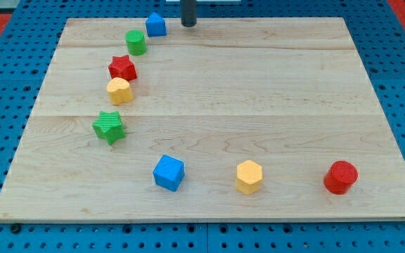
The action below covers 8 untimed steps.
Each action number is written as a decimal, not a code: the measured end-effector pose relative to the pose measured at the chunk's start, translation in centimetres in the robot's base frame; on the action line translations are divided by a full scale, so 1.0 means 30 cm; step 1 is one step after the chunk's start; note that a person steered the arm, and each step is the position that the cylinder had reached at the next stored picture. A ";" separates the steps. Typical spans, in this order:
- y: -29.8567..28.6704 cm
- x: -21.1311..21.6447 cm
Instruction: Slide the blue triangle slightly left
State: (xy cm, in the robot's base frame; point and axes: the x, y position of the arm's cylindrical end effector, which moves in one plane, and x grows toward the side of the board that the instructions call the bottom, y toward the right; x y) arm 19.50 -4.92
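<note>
Our end effector is a bare rod with nothing to clench; my tip [188, 24] stands just right of the blue triangle [155, 25] at the table's [273, 105] top edge. We judge the approach done; next, a short leftward push toward the green cylinder [136, 42].

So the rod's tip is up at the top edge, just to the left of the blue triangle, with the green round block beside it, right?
Not quite. In the camera view my tip sits just to the right of the blue triangle, not its left. The rest holds: it is at the view's top edge, and the green round block sits beside the triangle, lower left.
</note>
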 end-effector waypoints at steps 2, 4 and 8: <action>-0.230 -0.007; -0.045 0.028; -0.185 0.017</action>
State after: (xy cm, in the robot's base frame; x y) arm 20.01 -10.48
